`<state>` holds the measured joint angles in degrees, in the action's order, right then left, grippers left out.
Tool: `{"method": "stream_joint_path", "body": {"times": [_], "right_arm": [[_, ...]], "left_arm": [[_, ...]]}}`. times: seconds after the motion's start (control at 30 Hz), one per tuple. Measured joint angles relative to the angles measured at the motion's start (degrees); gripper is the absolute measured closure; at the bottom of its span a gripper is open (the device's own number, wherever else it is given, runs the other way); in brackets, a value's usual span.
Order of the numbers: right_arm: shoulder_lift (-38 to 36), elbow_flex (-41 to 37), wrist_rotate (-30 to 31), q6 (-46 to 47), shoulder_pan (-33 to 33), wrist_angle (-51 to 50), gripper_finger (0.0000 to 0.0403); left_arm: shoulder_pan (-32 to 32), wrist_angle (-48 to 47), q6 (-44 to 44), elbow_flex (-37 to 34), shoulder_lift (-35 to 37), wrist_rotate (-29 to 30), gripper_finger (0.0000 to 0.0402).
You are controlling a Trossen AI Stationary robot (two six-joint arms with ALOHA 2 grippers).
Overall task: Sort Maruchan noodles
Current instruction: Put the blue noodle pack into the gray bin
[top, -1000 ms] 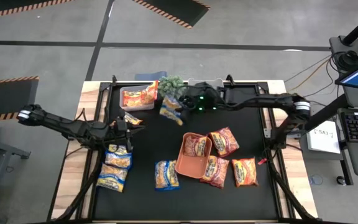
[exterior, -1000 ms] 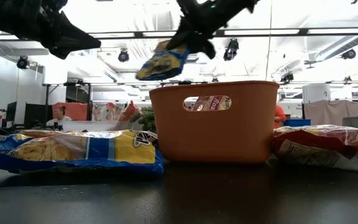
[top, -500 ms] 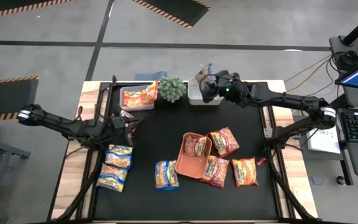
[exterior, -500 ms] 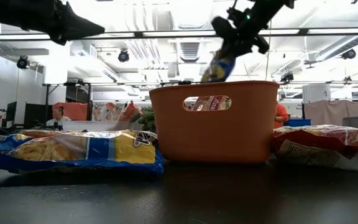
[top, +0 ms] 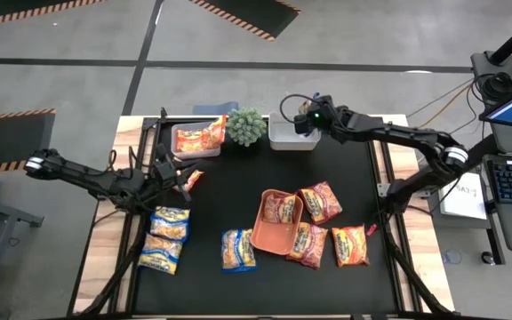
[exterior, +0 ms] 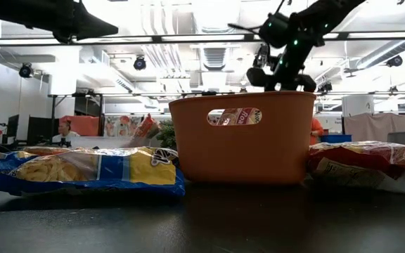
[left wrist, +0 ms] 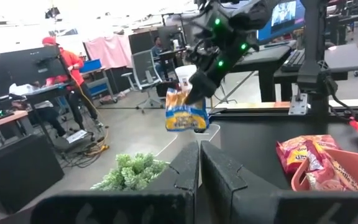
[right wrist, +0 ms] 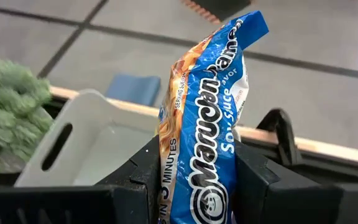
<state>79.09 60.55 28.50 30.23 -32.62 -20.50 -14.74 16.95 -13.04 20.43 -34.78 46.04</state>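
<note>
On the left, our left gripper (top: 178, 173) waits with fingers pressed together over the table's left side, above the yellow-and-blue packets (top: 165, 238). On the right, our right gripper (top: 305, 122) pinches a blue noodle packet (right wrist: 208, 134), its long axis hanging upright. The pale bin (top: 290, 135) lies directly beneath it at the table's back edge.

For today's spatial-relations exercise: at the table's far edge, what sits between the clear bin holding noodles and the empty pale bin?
In the high view, a small green plant sits between the clear bin and the pale bin.
</note>
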Motion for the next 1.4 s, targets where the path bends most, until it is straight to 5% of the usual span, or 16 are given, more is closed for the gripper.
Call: {"method": "stream_joint_path", "body": {"times": [0.8, 1.2, 1.4], "right_arm": [[9.3, 0.0, 3.0, -0.2, -0.4, -3.2, 0.0276], [12.9, 0.0, 2.8, 0.1, -0.4, -3.2, 0.0197], [10.8, 0.8, 2.6, -0.2, -0.3, -4.9, 0.0189]], "left_arm": [[0.0, -0.7, 0.0, -0.3, -2.4, 0.0, 0.0402], [0.0, -0.7, 0.0, -0.3, -3.0, 0.0, 0.0402], [0.0, -0.7, 0.3, -0.4, -3.2, 0.0, 0.0402]]}}
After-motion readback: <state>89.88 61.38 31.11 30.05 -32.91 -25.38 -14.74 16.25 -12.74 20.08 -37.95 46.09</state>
